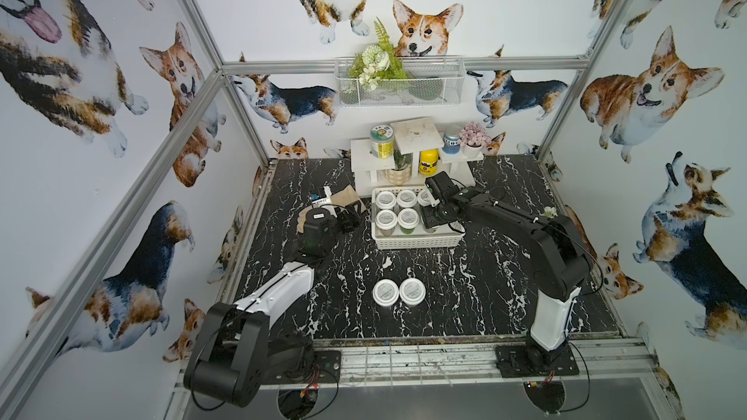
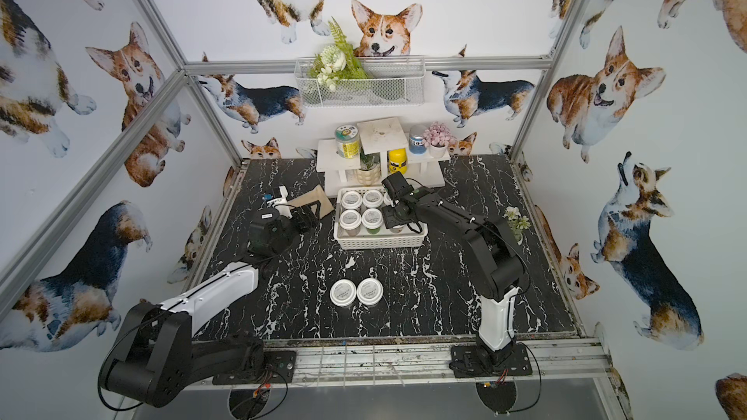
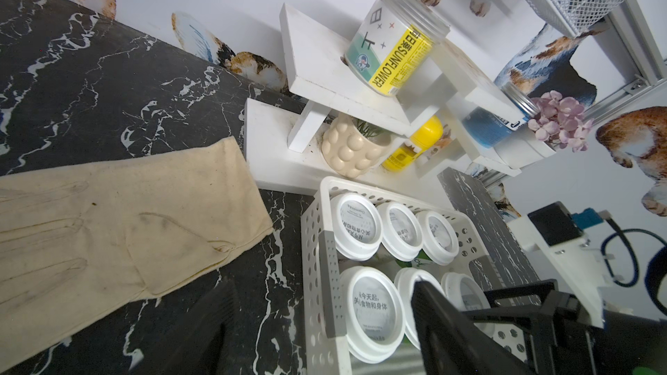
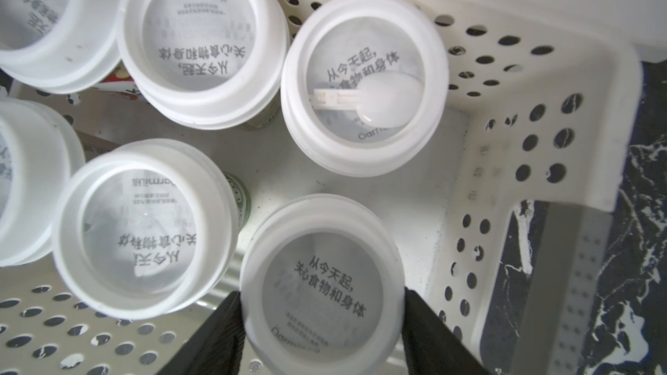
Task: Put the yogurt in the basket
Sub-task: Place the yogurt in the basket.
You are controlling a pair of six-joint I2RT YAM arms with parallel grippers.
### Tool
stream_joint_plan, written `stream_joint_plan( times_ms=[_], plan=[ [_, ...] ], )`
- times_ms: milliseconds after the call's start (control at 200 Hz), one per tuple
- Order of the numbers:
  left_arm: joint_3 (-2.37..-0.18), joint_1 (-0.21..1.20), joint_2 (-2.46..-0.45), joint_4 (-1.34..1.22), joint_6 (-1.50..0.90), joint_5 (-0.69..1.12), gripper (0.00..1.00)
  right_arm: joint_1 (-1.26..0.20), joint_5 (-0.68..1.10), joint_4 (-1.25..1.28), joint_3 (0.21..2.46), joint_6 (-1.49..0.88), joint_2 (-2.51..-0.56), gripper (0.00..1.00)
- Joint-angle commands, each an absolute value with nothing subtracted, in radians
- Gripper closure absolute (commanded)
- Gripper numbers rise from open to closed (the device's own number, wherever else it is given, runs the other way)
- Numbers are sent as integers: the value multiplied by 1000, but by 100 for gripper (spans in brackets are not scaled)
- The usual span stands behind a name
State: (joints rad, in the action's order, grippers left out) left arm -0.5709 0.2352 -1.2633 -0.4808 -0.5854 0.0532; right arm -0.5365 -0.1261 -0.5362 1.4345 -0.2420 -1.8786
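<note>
The white perforated basket (image 1: 416,241) (image 2: 380,242) stands at the back middle of the black marble table. It holds several white-lidded yogurt jars (image 1: 386,199) (image 3: 371,306). My right gripper (image 1: 430,218) (image 4: 321,301) reaches into the basket's right end, shut on one yogurt jar (image 4: 321,283) by its lid, close to the perforated wall (image 4: 480,232). Two more yogurt jars (image 1: 386,292) (image 1: 412,291) stand side by side on the table nearer the front, as both top views show. My left gripper (image 1: 351,214) (image 3: 325,319) hovers open and empty just left of the basket.
A beige glove (image 3: 126,239) lies on the table left of the basket, under my left arm. Behind the basket a white shelf stand (image 1: 374,155) carries a tall labelled jar (image 1: 382,141), a yellow bottle (image 1: 428,161) and plant pots. A small flower pot (image 2: 515,222) stands at the right.
</note>
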Motion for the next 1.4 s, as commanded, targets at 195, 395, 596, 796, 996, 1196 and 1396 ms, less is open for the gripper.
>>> stream_joint_plan(
  times_ms=[195, 395, 596, 796, 996, 1196, 1396],
  plan=[
    [-578, 233, -1264, -500, -580, 55, 18, -557, -139, -518, 1469, -246, -1911, 30],
    [-577, 234, -1264, -499, -580, 55, 18, -566, -156, -519, 1480, -247, -1920, 30],
    [-578, 235, -1265, -500, -580, 55, 18, -570, -166, -525, 1472, -254, -1897, 26],
    [-578, 234, -1265, -500, -580, 55, 18, -571, -164, -532, 1460, -265, -1842, 19],
    [-578, 235, -1266, -499, -580, 55, 18, -572, -149, -529, 1438, -284, -1759, 19],
    [-578, 234, -1266, -499, -580, 55, 18, -560, -146, -472, 1333, -305, -1668, 20],
    [-578, 234, -1264, -499, -580, 55, 18, -515, -73, -399, 1231, -341, -1619, 25]
  ],
)
